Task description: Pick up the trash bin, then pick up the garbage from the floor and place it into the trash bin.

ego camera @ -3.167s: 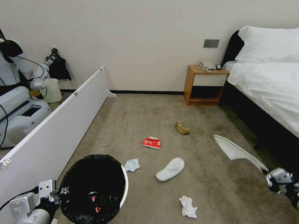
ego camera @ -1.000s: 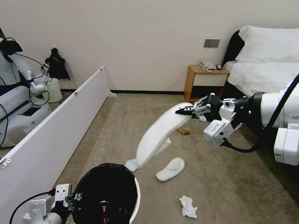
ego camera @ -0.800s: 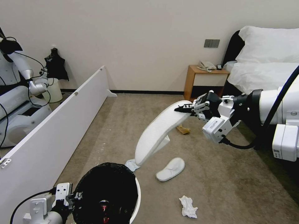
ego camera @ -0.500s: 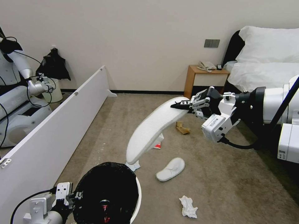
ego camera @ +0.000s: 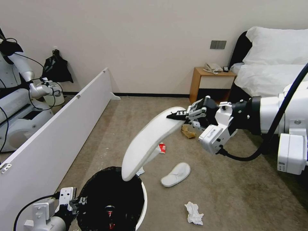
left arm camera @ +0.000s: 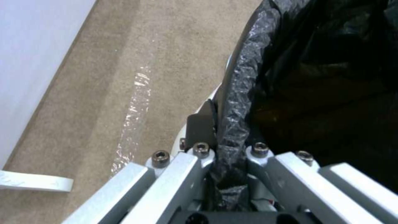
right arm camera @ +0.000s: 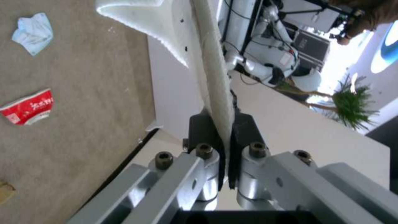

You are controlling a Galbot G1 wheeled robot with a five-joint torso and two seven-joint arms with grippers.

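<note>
The trash bin (ego camera: 144, 201), white with a black bag over its rim, sits at the lower left above the carpet. My left gripper (ego camera: 75, 202) is shut on its rim; the left wrist view shows the bag-covered rim (left arm camera: 240, 81) pinched in my left gripper (left arm camera: 226, 146). My right gripper (ego camera: 175, 115) is shut on the heel of a white slipper (ego camera: 144, 141), whose toe hangs over the bin's mouth. The right wrist view shows the slipper (right arm camera: 211, 77) clamped in my right gripper (right arm camera: 224, 130). A red can (ego camera: 109, 211) lies inside the bin.
On the floor lie a second slipper (ego camera: 175, 174), a crumpled tissue (ego camera: 193, 213), a red packet (ego camera: 162, 147) and a brown paper bag (ego camera: 187, 132). A long white panel (ego camera: 54, 134) stands at the left. A nightstand (ego camera: 211, 86) and bed (ego camera: 276, 77) stand at the right.
My right gripper has carried the slipper up from low on the right, then left and down, so its toe now hangs over the bin. The left gripper keeps its hold on the rim.
</note>
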